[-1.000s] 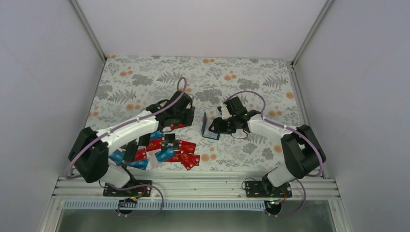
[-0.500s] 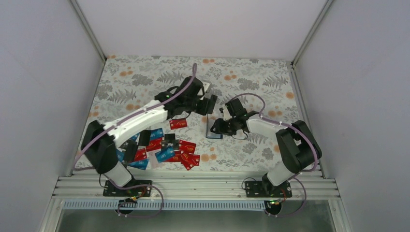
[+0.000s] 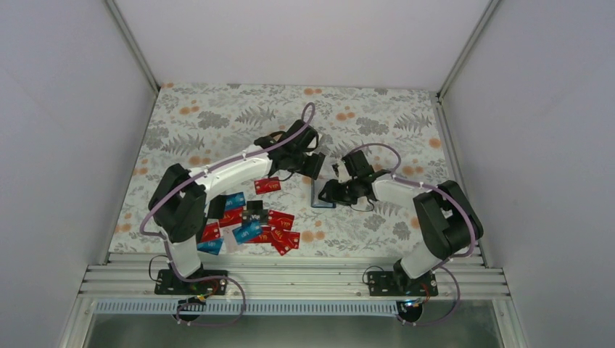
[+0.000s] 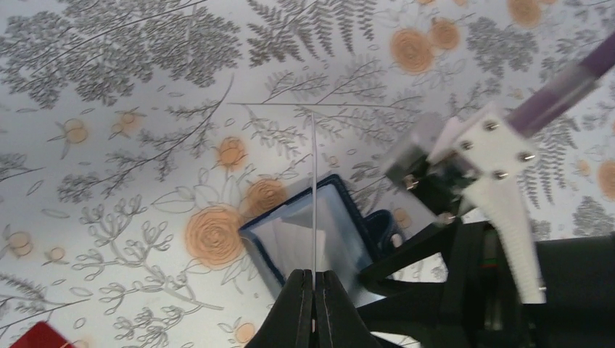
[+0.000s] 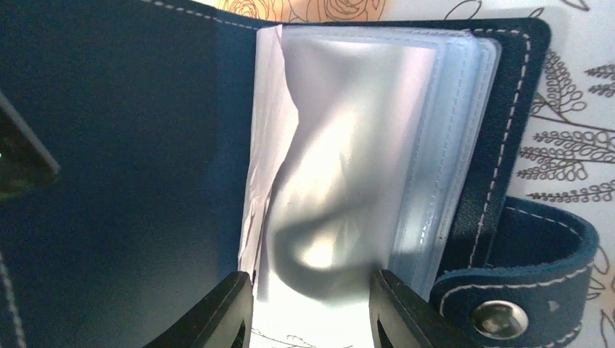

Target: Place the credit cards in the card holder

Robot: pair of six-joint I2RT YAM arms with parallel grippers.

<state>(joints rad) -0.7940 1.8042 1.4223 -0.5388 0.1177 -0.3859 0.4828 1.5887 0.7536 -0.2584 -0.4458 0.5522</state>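
Observation:
My left gripper (image 4: pixel 314 281) is shut on a thin black credit card (image 4: pixel 313 181), seen edge-on and sticking out over the card holder (image 4: pixel 337 217). In the top view the left gripper (image 3: pixel 313 165) hangs just left of and behind the card holder (image 3: pixel 321 197). The navy holder (image 5: pixel 109 145) lies open with its clear sleeves bulging. My right gripper (image 5: pixel 312 290) hovers part open at the sleeve stack. Several red, blue, black and white credit cards (image 3: pixel 250 225) lie heaped by the left base. One red card (image 3: pixel 267 185) lies apart.
The holder's snap tab (image 5: pixel 508 304) hangs open at the right. A red card's corner (image 4: pixel 36 337) shows at the bottom left. The right arm's white link and purple cable (image 4: pixel 500 159) cross close to the holder. White walls enclose the flowered table (image 3: pixel 217 123).
My left arm has swung right and away from the pile, carrying the card up to the holder. The right gripper has lowered slightly at the holder.

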